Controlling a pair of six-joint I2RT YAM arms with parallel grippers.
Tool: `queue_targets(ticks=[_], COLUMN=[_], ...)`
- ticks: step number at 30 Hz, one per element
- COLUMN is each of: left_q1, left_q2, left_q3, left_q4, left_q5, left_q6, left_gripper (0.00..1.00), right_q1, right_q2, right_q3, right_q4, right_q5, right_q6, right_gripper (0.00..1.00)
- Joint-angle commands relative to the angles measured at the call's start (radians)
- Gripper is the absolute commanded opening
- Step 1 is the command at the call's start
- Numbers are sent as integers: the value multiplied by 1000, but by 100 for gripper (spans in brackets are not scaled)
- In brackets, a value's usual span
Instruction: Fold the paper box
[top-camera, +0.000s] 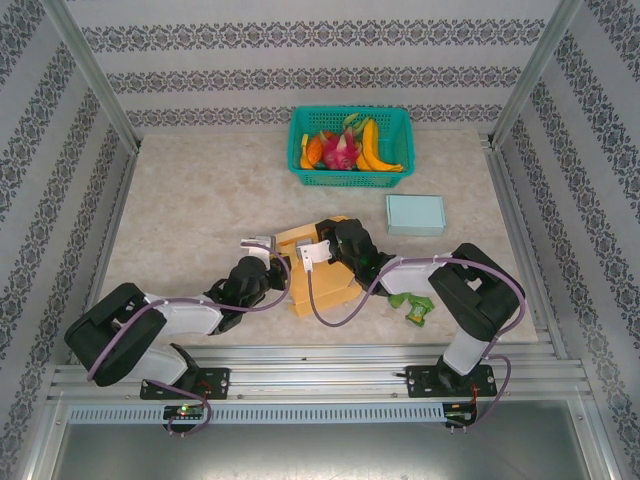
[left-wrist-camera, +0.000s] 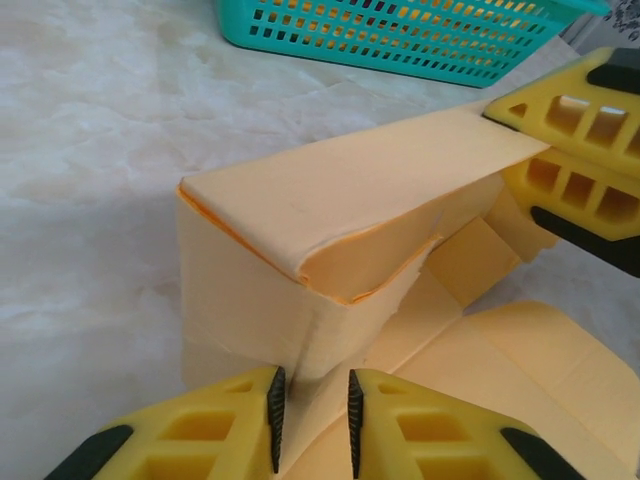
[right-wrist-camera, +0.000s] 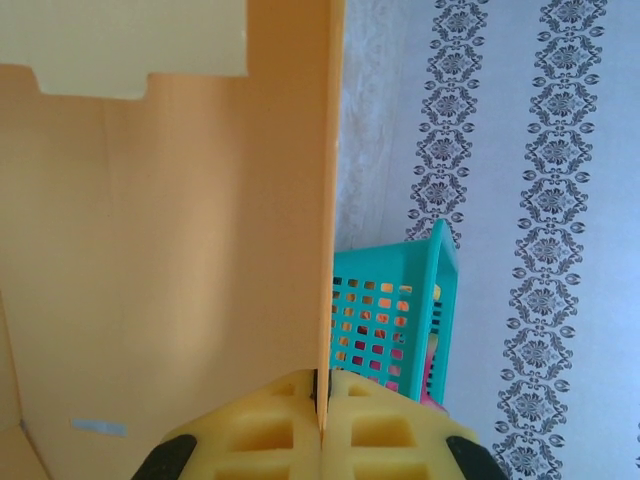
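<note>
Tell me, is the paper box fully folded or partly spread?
Partly spread: some panels of the paper box stand raised, other flaps lie flat.

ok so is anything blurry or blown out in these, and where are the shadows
Top external: evenly lit and sharp, only faint shadows by the arms on the table. Left wrist: the box is crisp, with a soft shadow on the table to its left; the left gripper at the bottom edge looks slightly soft. Right wrist: bright featureless patch top left, wallpaper in focus.
</note>
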Motion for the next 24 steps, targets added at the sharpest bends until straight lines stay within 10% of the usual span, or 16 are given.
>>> queue_targets(ticks=[1,24], left_q1=[-17,-61], left_q2=[37,181], left_q3=[23,102], left_q4=[35,16], left_q5=[-50,-317], left_q6=[-4,74], left_gripper=[31,39], right_q1=[10,10], right_q2=[24,32], right_q3=[-28,-59], right_q4=[5,35], right_q5=[-31,-27], right_q6=[35,81], right_gripper=[0,0])
